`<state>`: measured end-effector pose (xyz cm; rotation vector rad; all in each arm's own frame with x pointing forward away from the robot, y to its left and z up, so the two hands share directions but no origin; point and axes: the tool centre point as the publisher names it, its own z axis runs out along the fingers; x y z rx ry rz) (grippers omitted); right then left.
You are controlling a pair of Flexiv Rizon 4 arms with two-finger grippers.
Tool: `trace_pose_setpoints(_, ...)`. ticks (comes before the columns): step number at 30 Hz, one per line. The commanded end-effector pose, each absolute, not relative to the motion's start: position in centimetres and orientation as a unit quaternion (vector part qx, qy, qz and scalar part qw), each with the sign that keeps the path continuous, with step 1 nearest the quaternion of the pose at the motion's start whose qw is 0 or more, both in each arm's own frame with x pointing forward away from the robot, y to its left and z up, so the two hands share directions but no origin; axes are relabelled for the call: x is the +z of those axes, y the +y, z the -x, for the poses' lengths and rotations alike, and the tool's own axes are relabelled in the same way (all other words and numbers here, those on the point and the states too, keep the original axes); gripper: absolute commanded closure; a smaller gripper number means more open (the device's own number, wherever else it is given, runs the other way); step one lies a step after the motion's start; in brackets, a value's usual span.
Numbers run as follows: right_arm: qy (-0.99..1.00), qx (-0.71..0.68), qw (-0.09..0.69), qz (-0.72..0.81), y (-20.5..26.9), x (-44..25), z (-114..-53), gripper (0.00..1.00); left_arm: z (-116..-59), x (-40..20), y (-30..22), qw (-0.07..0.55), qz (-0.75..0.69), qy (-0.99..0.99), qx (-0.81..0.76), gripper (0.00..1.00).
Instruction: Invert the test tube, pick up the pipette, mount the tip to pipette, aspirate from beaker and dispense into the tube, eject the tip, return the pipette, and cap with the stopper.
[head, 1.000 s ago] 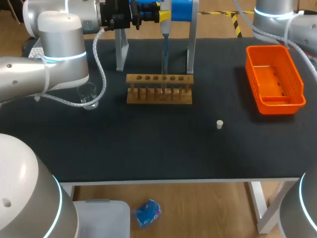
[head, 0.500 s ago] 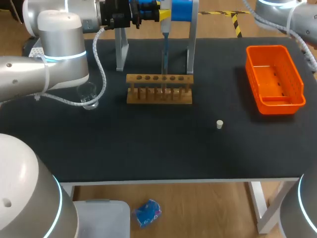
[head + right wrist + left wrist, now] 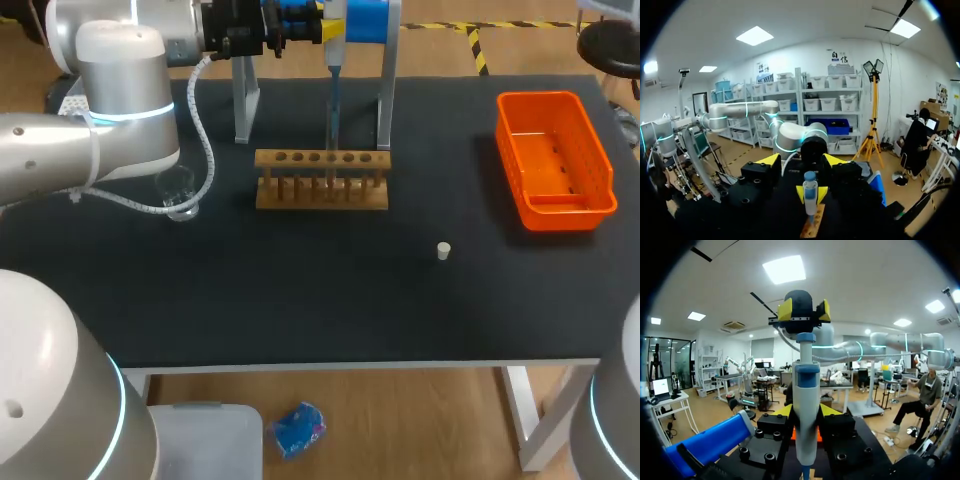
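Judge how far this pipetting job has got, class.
Done: mounting a tip and, probably, aspirating from the beaker; the rack does not show whether a tube was inverted. In hand: the left tool is closed on the pipette, which has its tip in the tube. Left, probably: dispensing, ejecting, returning, and capping, as the stopper lies loose on the table.

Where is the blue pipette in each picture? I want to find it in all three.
Head view: the pipette stands at the back, behind the wooden rack, in the left claw.
Left wrist view: the pipette is upright, gripped in that view's own claw.
Right wrist view: the pipette is straight ahead, above the wooden rack.
Shared landmark: the left claw, shut on the pipette in every view.
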<state>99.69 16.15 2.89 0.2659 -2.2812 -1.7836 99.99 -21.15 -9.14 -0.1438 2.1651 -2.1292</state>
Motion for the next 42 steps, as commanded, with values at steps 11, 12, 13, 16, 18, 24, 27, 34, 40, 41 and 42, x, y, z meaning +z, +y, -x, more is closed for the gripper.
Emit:
trace_pose_setpoints(11, -0.856, -0.506, 0.063, -0.087, 9.1, -3.0, -97.1, 0.0, -99.9, -9.0, -21.2, 0.052, 0.049, 0.712, -0.698, 1.0)
trace_pose_setpoints(12, -0.862, -0.495, 0.068, -0.085, 9.0, -3.4, -97.0, 0.0, -99.9, -9.0, -21.2, 0.052, 0.049, 0.712, -0.698, 1.0)
trace_pose_setpoints(13, -0.863, -0.493, 0.069, -0.085, 8.8, -4.2, -96.9, 0.0, -99.9, -9.0, -21.2, 0.052, 0.049, 0.712, -0.698, 1.0)
trace_pose_setpoints(16, -0.874, -0.473, 0.075, -0.081, 8.3, -6.6, -96.4, 0.0, -99.9, -9.0, -21.2, 0.052, 0.049, 0.712, -0.698, 1.0)
trace_pose_setpoints(18, -0.869, -0.482, 0.087, -0.074, 8.2, -8.7, -96.0, 0.0, -99.9, -9.0, -21.2, 0.052, 0.049, 0.712, -0.698, 1.0)
trace_pose_setpoints(24, -0.874, -0.471, 0.1, -0.062, 9.2, -14.1, -94.7, 0.0, -99.9, -9.0, -21.2, 0.052, 0.049, 0.712, -0.698, 1.0)
trace_pose_setpoints(27, -0.879, -0.461, 0.107, -0.055, 9.6, -15.6, -94.5, 0.0, -99.9, -9.0, -21.2, 0.052, 0.049, 0.712, -0.698, 1.0)
trace_pose_setpoints(34, -0.879, -0.461, 0.107, -0.055, 9.6, -15.6, -94.5, 0.0, -99.9, -9.0, -21.2, 0.052, 0.049, 0.712, -0.698, 1.0)
trace_pose_setpoints(40, -0.879, -0.461, 0.107, -0.055, 9.6, -15.6, -94.5, 0.0, -99.9, -9.0, -21.2, 0.052, 0.049, 0.712, -0.698, 1.0)
trace_pose_setpoints(41, -0.879, -0.461, 0.107, -0.055, 9.6, -15.6, -94.5, 0.0, -99.9, -9.0, -21.2, 0.052, 0.049, 0.712, -0.698, 1.0)
trace_pose_setpoints(42, -0.879, -0.461, 0.107, -0.055, 9.6, -15.6, -94.5, 0.0, -99.9, -9.0, -21.2, 0.052, 0.049, 0.712, -0.698, 1.0)
